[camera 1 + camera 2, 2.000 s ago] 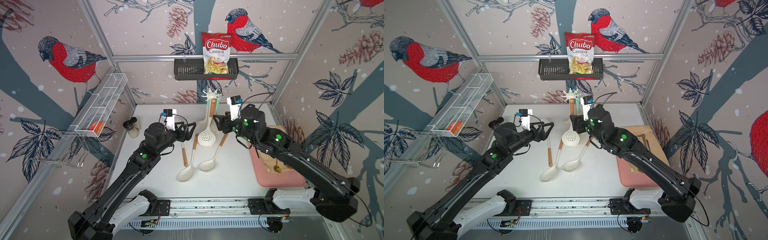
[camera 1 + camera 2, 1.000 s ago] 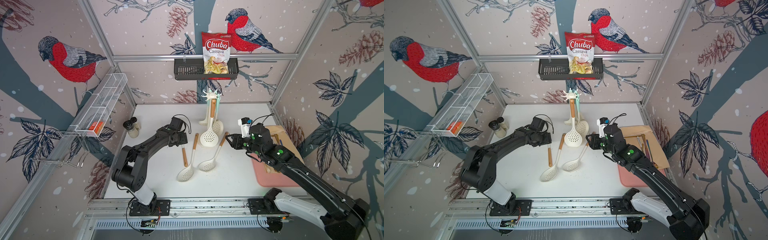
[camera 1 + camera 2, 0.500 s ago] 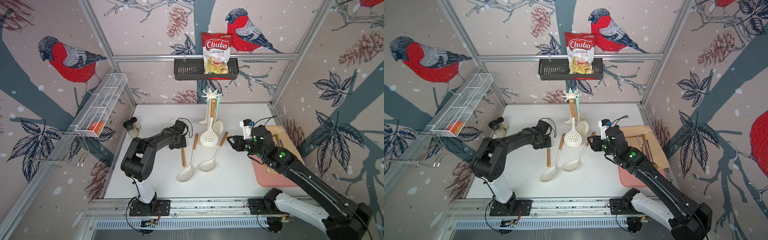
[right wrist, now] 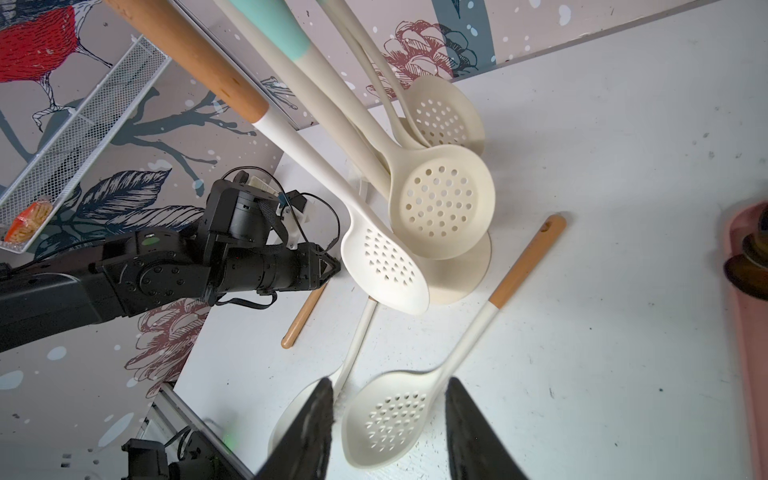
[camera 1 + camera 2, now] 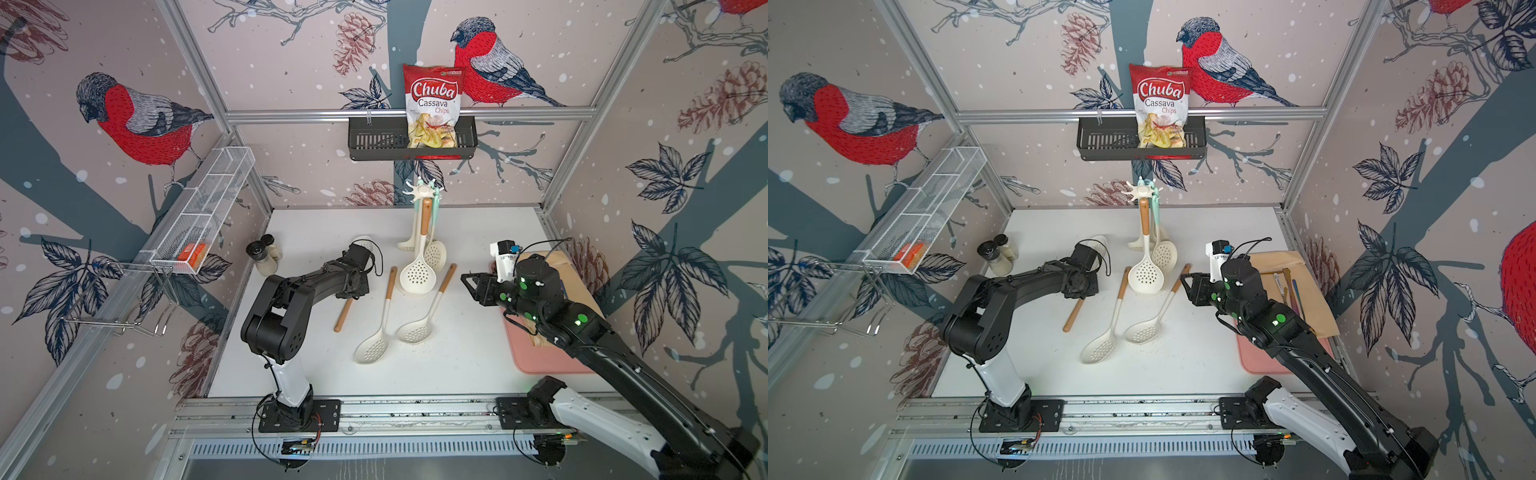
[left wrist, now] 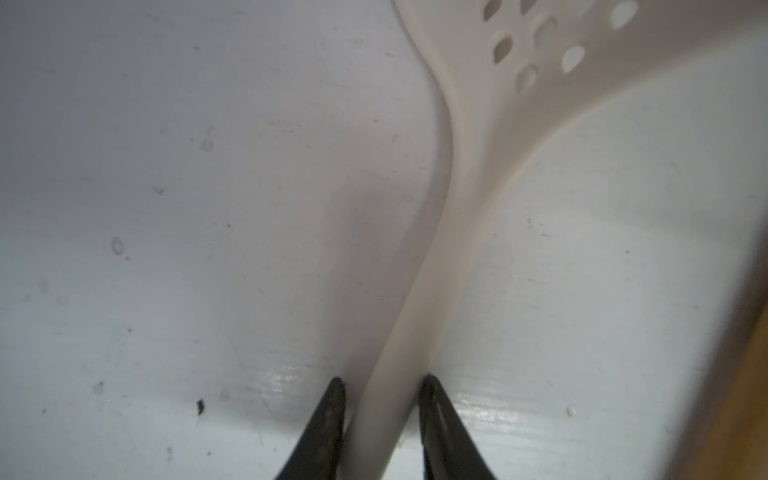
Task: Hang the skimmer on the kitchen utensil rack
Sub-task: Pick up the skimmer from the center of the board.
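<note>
My left gripper (image 6: 383, 378) is narrow, pinching the shaft of the skimmer (image 6: 453, 166) lying left of the middle of the table (image 5: 478, 357): the grasp step. Next, I judge, comes a lift, then hooking its wooden handle end onto a free arm of the kitchen utensil rack (image 5: 423, 191) by the back edge. My right gripper (image 5: 468, 287) hangs half-open, empty

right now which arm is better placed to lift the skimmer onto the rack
Left. The left gripper clamps the white neck of the skimmer lying on the table, so it could likely lift straight away. The right gripper hangs open off to the side, holding nothing.
</note>
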